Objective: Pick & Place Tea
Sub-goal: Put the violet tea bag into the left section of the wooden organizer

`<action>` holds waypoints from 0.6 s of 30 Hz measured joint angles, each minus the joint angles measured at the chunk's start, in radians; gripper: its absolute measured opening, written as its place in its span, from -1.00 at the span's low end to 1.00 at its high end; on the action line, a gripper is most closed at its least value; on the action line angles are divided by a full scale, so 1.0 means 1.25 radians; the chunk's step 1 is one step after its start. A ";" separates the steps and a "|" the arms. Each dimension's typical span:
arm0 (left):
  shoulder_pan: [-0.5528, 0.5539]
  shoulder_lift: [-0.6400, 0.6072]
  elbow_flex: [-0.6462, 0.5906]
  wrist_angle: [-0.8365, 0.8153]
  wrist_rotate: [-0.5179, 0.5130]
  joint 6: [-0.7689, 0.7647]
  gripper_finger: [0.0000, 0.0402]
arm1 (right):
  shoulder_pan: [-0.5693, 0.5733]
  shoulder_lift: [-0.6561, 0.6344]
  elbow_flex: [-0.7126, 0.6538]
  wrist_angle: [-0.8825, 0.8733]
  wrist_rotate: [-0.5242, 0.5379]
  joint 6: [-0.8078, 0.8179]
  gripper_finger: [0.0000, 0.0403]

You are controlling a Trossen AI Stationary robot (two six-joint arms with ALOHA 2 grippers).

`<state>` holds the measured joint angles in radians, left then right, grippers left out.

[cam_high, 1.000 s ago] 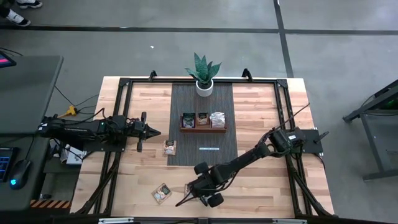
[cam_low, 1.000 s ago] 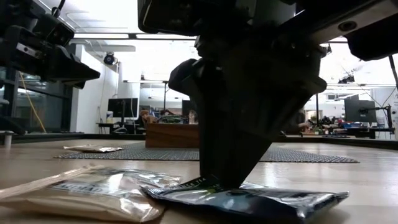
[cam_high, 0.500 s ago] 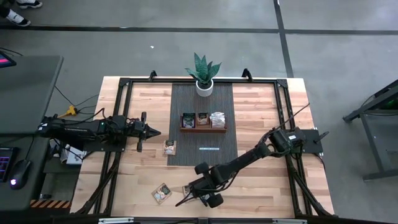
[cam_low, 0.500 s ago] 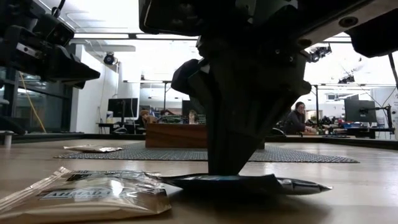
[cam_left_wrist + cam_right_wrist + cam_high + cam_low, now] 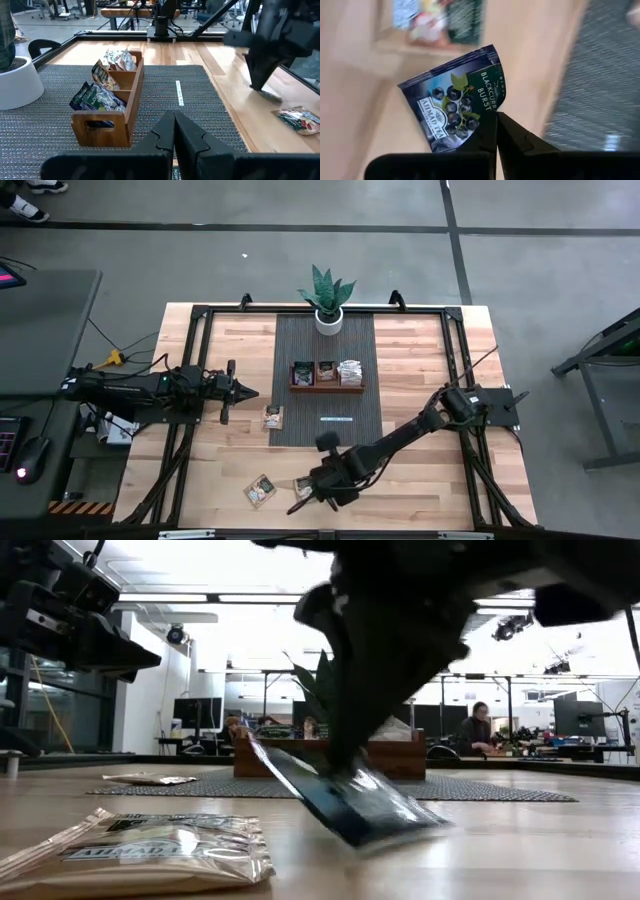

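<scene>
Our right gripper (image 5: 496, 131) is pinched fully closed on one corner of a dark blackcurrant tea packet (image 5: 455, 102), so the packet hangs tilted, its low edge just clear of the counter (image 5: 520, 840); we judge the corner grip leaves it free to be slid into the wooden tray (image 5: 327, 385) on the mat (image 5: 327, 415). That arm stretches low from the right side toward the near edge. A pale packet (image 5: 150, 850) lies just beside. Our left gripper (image 5: 175, 131) waits closed and empty, pointing at the tray
</scene>
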<state>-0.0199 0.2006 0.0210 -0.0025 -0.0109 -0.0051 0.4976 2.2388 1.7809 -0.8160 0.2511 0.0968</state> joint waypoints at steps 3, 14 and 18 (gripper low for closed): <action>0.000 0.000 0.000 0.000 0.000 0.000 -1.00 | -0.003 -0.002 0.002 0.003 0.084 -0.007 -1.00; 0.000 0.000 0.000 0.000 0.000 0.000 -1.00 | -0.040 -0.009 0.013 0.019 0.270 -0.055 -1.00; 0.000 0.000 0.000 0.000 0.000 0.000 -1.00 | -0.054 -0.012 0.054 -0.005 0.346 -0.079 -1.00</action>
<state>-0.0199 0.2005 0.0209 -0.0025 -0.0109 -0.0053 0.4299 2.2242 1.8483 -0.8223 0.6842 -0.0016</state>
